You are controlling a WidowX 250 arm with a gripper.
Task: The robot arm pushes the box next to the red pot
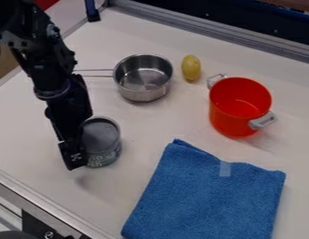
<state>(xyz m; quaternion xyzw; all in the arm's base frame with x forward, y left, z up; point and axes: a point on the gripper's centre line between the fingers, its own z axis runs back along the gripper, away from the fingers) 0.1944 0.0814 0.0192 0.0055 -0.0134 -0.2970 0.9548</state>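
Most of the push left to do, judging by the wide gap between the can (101,143) and the red pot (239,105). Called a box in the task, but plainly a round can by its look. Upright on the table (144,127), left of centre in the camera view and well apart from the pot. Ready, it seems, for the push to begin: gripper (74,156) low at the can's left side in the view, with the arm (57,88) slanting in from the upper left. Cannot tell whether set wide or narrow, nor whether touching the can. Left to do: shove toward the right and up the view, then stop just beside the pot.

Around the likely path: the pan (143,78) above the can, handle reaching left behind the arm; the yellow thing (191,67) between pan and pot, nearer the top; the blue cloth (209,193) on the lower side. Best to steer between pan and cloth, keeping off the cloth's upper corner, likely to snag or bunch. Ease off near the pot, to avoid shifting it or knocking a grey handle (263,120)
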